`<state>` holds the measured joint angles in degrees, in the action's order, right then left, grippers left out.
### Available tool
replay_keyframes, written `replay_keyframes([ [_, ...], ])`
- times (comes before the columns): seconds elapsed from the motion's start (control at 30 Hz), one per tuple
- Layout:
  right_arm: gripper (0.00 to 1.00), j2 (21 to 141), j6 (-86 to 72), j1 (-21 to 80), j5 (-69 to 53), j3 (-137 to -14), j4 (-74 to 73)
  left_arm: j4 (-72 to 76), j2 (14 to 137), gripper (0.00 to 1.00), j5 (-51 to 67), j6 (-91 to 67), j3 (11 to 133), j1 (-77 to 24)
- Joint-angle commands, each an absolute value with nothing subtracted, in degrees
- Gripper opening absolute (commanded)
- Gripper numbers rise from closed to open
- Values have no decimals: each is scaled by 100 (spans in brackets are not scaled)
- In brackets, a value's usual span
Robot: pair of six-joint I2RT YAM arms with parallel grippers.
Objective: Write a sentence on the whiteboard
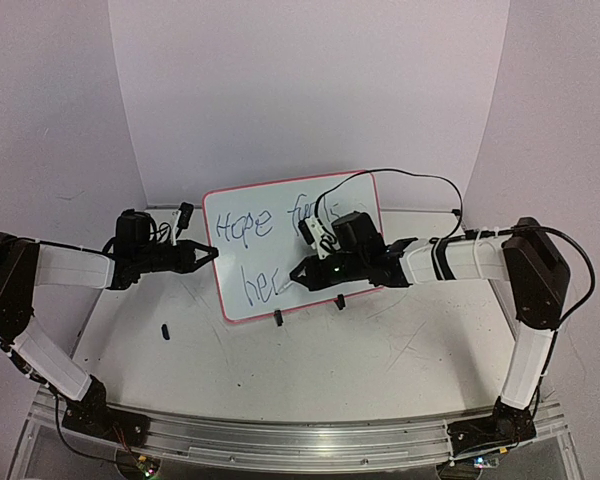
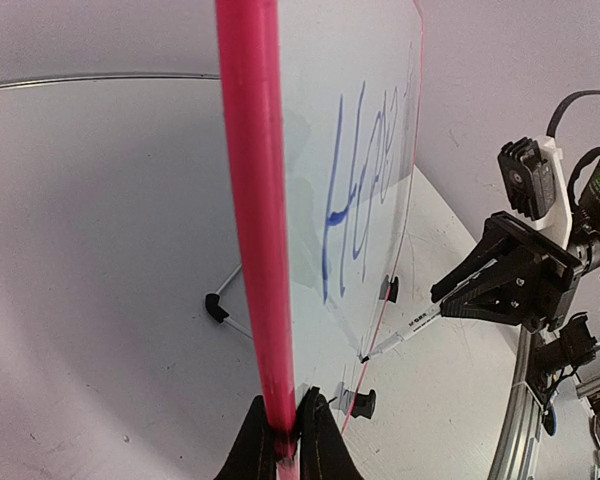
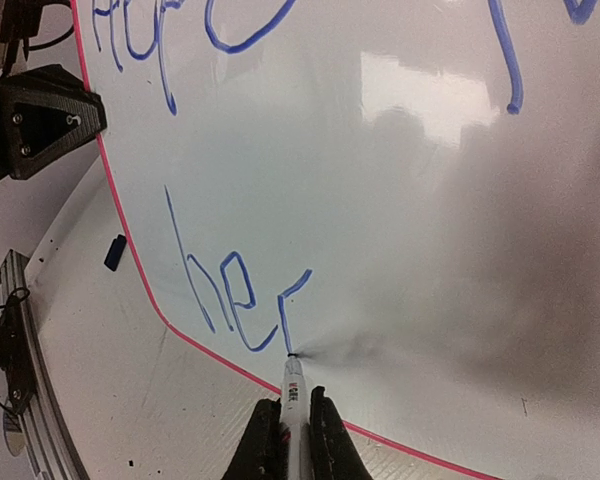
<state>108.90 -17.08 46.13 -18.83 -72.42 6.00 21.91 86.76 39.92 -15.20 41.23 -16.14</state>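
Standing on the scratched white counter [image 1: 380, 370] before pale walls [image 1: 310, 90], the whiteboard [image 1: 280, 255] has its left rim pinched by the left claw [image 1: 210, 253]; the right claw [image 1: 299, 271] pinches a marker [image 3: 294, 385].

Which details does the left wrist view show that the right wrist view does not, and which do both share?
Left wrist only: the whiteboard edge-on, its red rim pinched in the left gripper, and black clip feet. Right wrist only: the sentence's second line, "her", with the marker tip on the board at the r. Both: the whiteboard, the blue "Hope", and the right gripper shut on the marker.
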Motion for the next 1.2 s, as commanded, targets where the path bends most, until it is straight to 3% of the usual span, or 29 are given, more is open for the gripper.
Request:
replay_keyframes([
  [0.0,0,10662,-1743,4540,-1426,-7216,659,1986,8807,0,3169,-1178,4337,-1639],
  [0.83,0,10809,-1654,4316,-1135,-7989,625,1969,8771,0,3144,-1151,4327,-1640],
  [1.17,0,10786,-1711,4315,-1338,-7762,556,1960,8779,0,3140,-1151,4336,-1641],
])
